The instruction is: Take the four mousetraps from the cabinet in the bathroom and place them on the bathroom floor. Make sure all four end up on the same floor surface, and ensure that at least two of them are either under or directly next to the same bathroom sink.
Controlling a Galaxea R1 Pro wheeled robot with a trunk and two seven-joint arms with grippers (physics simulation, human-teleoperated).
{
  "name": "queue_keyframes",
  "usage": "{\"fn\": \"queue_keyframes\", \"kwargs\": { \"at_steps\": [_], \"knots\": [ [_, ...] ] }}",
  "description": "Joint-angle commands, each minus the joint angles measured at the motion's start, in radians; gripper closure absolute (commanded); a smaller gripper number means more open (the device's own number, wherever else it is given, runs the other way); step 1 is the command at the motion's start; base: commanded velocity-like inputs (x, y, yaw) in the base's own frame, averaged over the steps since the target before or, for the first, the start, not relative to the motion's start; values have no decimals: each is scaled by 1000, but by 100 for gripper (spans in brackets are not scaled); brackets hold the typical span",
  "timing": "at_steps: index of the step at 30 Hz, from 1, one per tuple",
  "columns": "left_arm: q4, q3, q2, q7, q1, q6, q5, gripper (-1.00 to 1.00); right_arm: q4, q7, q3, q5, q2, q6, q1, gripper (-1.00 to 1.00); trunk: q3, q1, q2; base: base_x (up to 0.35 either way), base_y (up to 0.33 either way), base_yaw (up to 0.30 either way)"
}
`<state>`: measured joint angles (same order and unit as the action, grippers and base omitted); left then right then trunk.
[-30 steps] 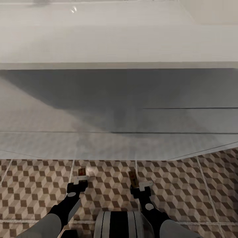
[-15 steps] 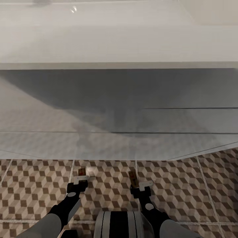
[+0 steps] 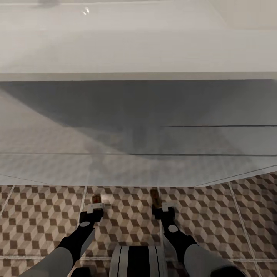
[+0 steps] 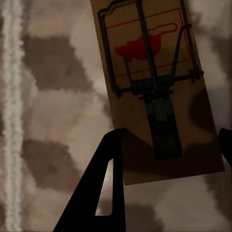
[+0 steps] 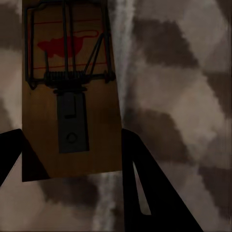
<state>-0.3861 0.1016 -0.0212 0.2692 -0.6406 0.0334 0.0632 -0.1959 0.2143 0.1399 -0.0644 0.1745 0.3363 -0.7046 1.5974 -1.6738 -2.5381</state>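
Two mousetraps show, each a tan wooden board with a dark wire spring and a red mark. My left gripper is shut on one mousetrap, its fingers against the board's long edges. My right gripper is shut on the other mousetrap, with a finger on each side. Both hang low over the cube-patterned bathroom floor, just in front of the long white bathroom sink. Whether either board touches the tiles I cannot tell. The cabinet is out of view.
The sink's glossy grey-white front spans the whole width ahead and reflects the tiles. Pale grout lines cross the floor. My trunk sits low between the two arms.
My right arm has reached forward toward the sink, carrying its mousetrap with it. The left arm and its mousetrap have barely moved.
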Motion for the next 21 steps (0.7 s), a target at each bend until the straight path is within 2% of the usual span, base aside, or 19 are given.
{"fn": "queue_keyframes", "kwargs": {
  "at_steps": [1, 9, 14, 17, 21],
  "knots": [
    [2, 15, 0, 9, 0, 1, 13, 100, 1, 14, 7, 1, 0, 0, -4, 100, 1, 0, 0, 0, 0, 0],
    [27, 16, 4, -2, -5, -13, 17, 100, 12, 14, 6, 11, 0, -1, -24, 100, 1, 0, 0, 0, 0, 0],
    [36, 16, 8, -4, -9, -45, 18, 100, 20, 14, 6, 13, 0, -1, -31, 100, 1, 0, 0, 0, 0, 0],
    [41, 17, 9, -5, -21, -66, 18, 100, 28, 14, 6, 14, 0, -1, -32, 100, 1, 0, 0, 0, 0, 0],
    [61, 17, 14, -5, -65, -78, 18, 100, 33, 14, 4, 14, 0, 0, -32, 100, 1, 0, 0, 0, 0, 0]
  ]
}}
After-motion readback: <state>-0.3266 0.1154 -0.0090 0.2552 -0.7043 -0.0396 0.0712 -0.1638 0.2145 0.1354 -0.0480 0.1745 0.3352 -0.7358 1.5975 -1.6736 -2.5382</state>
